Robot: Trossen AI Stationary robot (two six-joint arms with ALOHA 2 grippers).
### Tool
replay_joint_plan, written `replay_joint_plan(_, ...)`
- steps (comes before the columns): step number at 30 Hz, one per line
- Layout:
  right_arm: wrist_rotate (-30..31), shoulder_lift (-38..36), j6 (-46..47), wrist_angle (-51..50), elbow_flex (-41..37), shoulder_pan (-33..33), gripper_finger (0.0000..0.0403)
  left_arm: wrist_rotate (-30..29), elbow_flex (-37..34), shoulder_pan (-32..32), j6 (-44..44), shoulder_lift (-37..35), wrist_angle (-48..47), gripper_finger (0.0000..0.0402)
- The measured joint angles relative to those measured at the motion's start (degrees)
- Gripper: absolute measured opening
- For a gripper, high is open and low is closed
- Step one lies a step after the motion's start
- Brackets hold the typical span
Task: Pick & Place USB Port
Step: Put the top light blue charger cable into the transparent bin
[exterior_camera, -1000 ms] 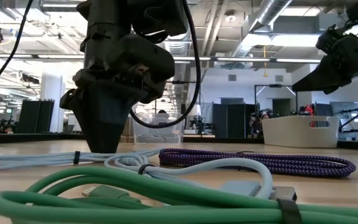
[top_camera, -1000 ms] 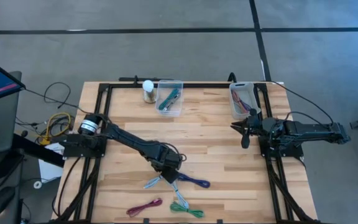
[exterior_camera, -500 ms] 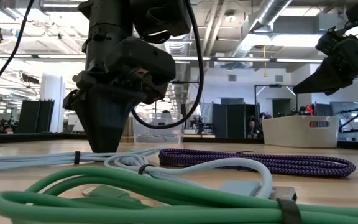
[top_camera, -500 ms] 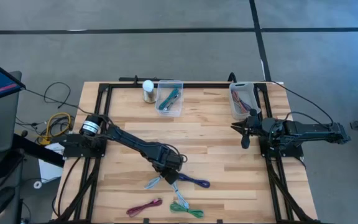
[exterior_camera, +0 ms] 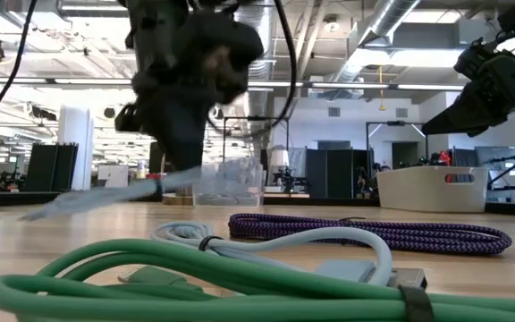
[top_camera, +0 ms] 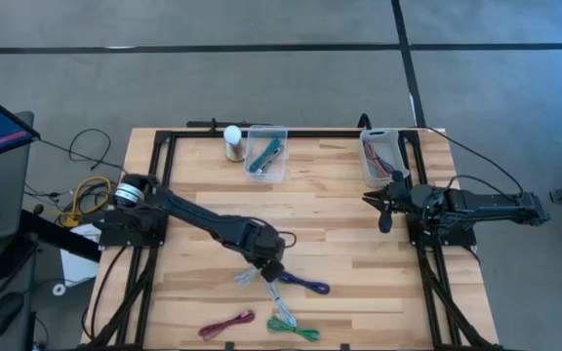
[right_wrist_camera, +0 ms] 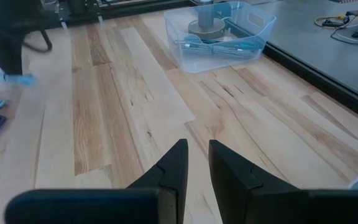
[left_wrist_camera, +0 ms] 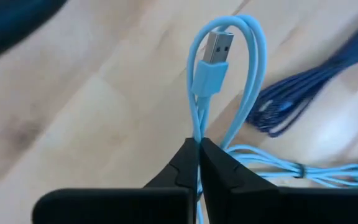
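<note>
My left gripper [top_camera: 267, 266] is shut on a light blue USB cable [top_camera: 247, 278] near the table's middle front. In the left wrist view the cable's loop and its silver plug [left_wrist_camera: 218, 45] stick out past the fingertips [left_wrist_camera: 198, 148]. Another light blue cable lies on the table beside a dark blue braided cable [top_camera: 306, 286]. A green cable [top_camera: 292, 329] and a magenta cable [top_camera: 226, 324] lie by the near edge. My right gripper [top_camera: 384, 209] hovers at the right, slightly open, holding nothing. My left gripper pinches the light blue cable between its two fingertips, a little behind the plug, where the looped strands run together [left_wrist_camera: 197, 127]. The fingers come from above. The held end hangs off the table [exterior_camera: 105, 190], while the other light blue cable lies on the wood.
A clear bin [top_camera: 266, 153] with cables and a small bottle [top_camera: 232, 142] stand at the far middle. A white bin [top_camera: 379, 156] stands at the far right. Bare wood [top_camera: 330, 219] lies between the two arms.
My left gripper has shut on the light blue cable and risen. The cable's plug end has come up off the table and now swings below the fingers, while the other light blue cable has stayed on the wood.
</note>
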Motion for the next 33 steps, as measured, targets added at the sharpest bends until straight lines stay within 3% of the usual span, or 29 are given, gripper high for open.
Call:
replay_joint_plan(8,0.0,0.0,0.0,0.04,0.0,-0.01,0.0058,-7.53,0.02,4.65,9.69,-9.74,-0.37,0.0004)
replay_joint_plan(15,0.0,0.0,-0.02,0.2,0.0,-0.01,0.0058,-10.55,0.07,13.2,19.25,-16.06,-0.26,0.0004)
replay_joint_plan(25,0.02,0.01,-0.01,0.22,0.0,-0.01,0.0058,-9.88,3.26,23.09,32.58,-18.17,10.1,0.0004)
replay_joint_plan(33,0.02,0.0,-0.01,0.22,0.0,-0.01,0.0058,-19.21,7.6,27.25,41.06,-18.19,10.58,0.0004)
